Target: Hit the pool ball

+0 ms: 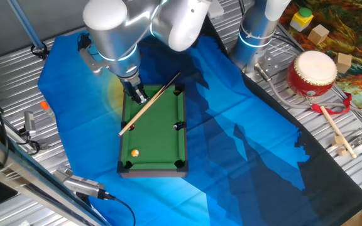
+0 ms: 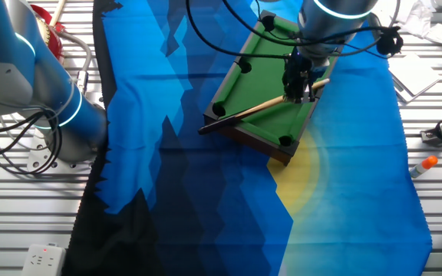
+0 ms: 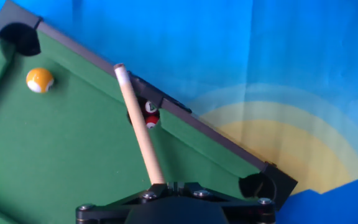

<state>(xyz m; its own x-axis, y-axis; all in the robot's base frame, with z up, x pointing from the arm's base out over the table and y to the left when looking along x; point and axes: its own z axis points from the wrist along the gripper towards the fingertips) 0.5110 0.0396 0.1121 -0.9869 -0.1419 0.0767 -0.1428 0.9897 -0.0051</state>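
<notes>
The 1 arm's two-finger gripper (image 1: 138,95) stands over the left long rail of the miniature green-felt pool table with dark pockets (image 1: 168,135), jaws clenched on the slim pale wooden cue stick (image 1: 149,104), which it grips partway along its length. In the hand view the cue runs from the bottom centre of the frame up and slightly left, its tip at the table's rail near the upper centre. The tiny glossy orange pool ball (image 3: 40,79) lies well to the left of that tip, near the corner pocket at upper left, so the cue's long axis points past the ball and not at it. A small red-and-white ball (image 3: 151,115) sits just beside the shaft at the rail. In my judgement, the cue must swing leftward before any stroke can connect.
</notes>
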